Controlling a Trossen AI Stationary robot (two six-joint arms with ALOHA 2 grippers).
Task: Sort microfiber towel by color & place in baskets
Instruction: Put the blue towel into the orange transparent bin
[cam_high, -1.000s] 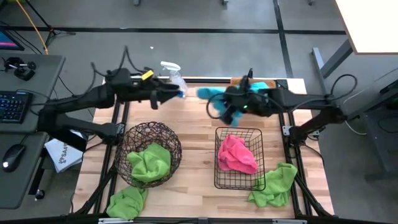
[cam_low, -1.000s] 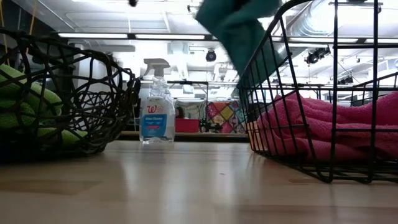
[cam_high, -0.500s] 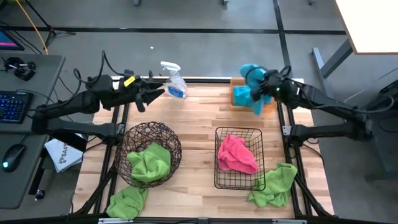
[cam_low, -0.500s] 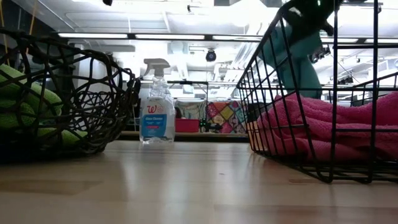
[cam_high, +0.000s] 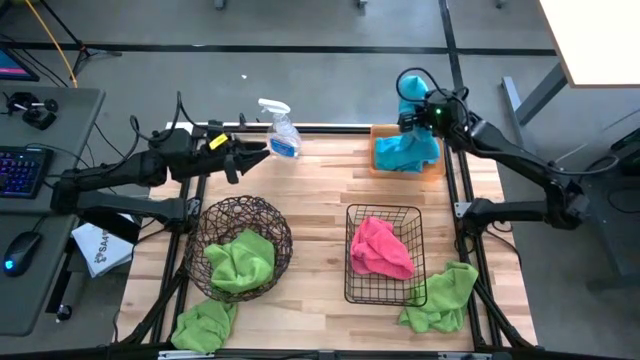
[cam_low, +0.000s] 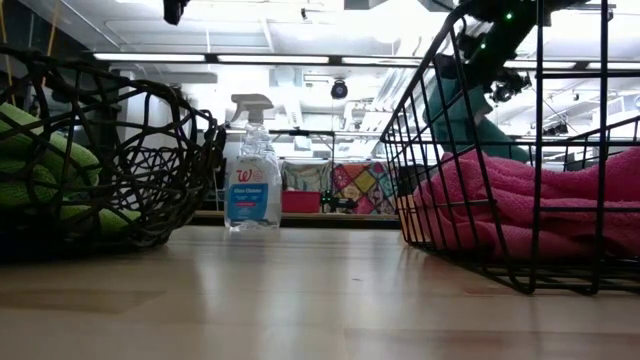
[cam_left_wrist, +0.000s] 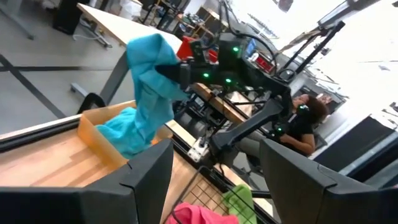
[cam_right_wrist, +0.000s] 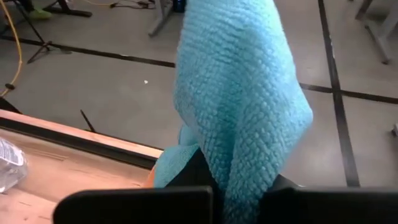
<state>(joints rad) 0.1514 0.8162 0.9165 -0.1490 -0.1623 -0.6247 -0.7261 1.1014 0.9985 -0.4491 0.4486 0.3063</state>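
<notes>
My right gripper (cam_high: 418, 110) hovers over the shallow orange tray (cam_high: 377, 132) at the table's far right corner, shut on a turquoise towel (cam_high: 405, 150). My left gripper (cam_high: 250, 155) is open and holds nothing; it hangs above the far left of the table, next to the spray bottle (cam_high: 281, 135). A lime green towel (cam_high: 242, 262) lies in the round woven-wire bowl (cam_high: 212, 222). A pink towel (cam_high: 380, 248) lies in the black wire-grid basket (cam_high: 352, 290). Two more green towels (cam_high: 205, 322) (cam_high: 440, 295) lie flat on the table near its front edge. My right gripper pinches the turquoise towel at a bunched fold near its upper end (cam_left_wrist: 160, 67), coming in about level from the table's right side. A flap (cam_right_wrist: 239, 74) stands up above the fingers. The rest hangs slack, and the lower end (cam_left_wrist: 121, 134) lies heaped in the orange tray.
The spray bottle stands upright at the far edge, just ahead of my left gripper. Bare wood lies between the bowl and the wire basket and across the far middle of the table. A person (cam_left_wrist: 308, 118) sits beyond the table's right side.
My right gripper has carried the turquoise towel from the far middle of the table toward the far right corner, over the orange tray, and the towel's lower end has settled into the tray. My left arm has drawn back toward the table's left edge.
</notes>
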